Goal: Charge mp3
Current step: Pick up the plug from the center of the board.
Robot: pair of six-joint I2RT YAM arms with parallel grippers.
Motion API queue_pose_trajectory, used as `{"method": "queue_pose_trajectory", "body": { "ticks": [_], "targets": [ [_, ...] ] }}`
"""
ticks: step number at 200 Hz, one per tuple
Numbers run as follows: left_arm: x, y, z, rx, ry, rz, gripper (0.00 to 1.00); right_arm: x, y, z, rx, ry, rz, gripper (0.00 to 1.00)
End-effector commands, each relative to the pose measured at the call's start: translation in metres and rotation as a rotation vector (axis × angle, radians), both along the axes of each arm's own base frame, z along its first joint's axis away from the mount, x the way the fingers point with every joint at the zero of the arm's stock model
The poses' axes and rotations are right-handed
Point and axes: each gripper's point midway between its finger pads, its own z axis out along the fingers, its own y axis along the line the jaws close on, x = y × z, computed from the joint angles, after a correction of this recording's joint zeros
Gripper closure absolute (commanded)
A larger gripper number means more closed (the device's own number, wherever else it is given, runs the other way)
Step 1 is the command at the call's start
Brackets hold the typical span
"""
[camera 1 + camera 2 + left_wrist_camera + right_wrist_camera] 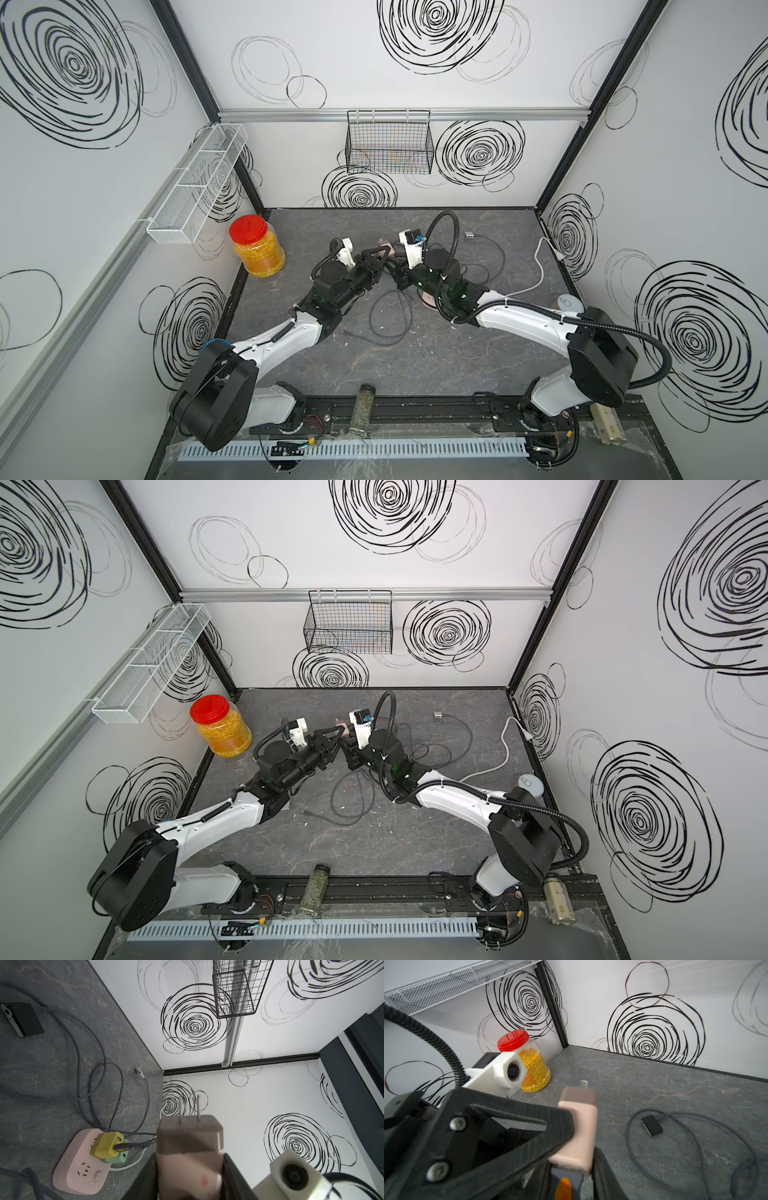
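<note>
A pale pink charger (190,1142) with two metal prongs is held in the air, my left gripper (190,1157) shut on its body. In both top views the grippers meet at the table's middle back, around the charger (390,250) (344,729). My right gripper (572,1159) has a finger on each side of the charger's (579,1124) rear end. A dark USB plug with an orange mark (564,1186) sits between those fingers, right behind the charger. The mp3 (652,1124) (22,1019), a small black square, lies on the table with a grey cable (695,1147) at it.
A pink power strip (79,1163) carries a yellow adapter (106,1144) and a green one (116,1157). A red-lidded jar (257,249) stands back left. Loose grey cable (390,316), a white cable (540,270), a silver connector (469,235) and a lying spice jar (363,409) are about.
</note>
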Motion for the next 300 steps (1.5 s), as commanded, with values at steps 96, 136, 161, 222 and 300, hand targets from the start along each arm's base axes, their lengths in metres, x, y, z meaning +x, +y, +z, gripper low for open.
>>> {"method": "queue_pose_trajectory", "body": {
  "ticks": [96, 136, 161, 222, 300],
  "targets": [
    [-0.016, -0.011, 0.026, -0.17, -0.051, -0.038, 0.68, 0.001, -0.035, 0.046, 0.287, -0.177, -0.171, 0.62],
    [-0.016, -0.014, 0.024, -0.164, -0.041, -0.051, 0.68, 0.001, -0.037, 0.046, 0.28, -0.183, -0.192, 0.53],
    [-0.016, -0.016, 0.022, -0.164, -0.029, -0.059, 0.68, 0.001, -0.038, 0.046, 0.26, -0.202, -0.204, 0.55],
    [-0.02, -0.031, 0.029, -0.174, -0.022, -0.109, 0.68, 0.003, -0.036, 0.038, 0.14, -0.246, -0.225, 0.71],
    [-0.017, -0.016, 0.031, -0.083, -0.03, -0.084, 0.28, 0.0, -0.037, 0.028, -0.037, -0.223, -0.196, 0.93]
  ]
}}
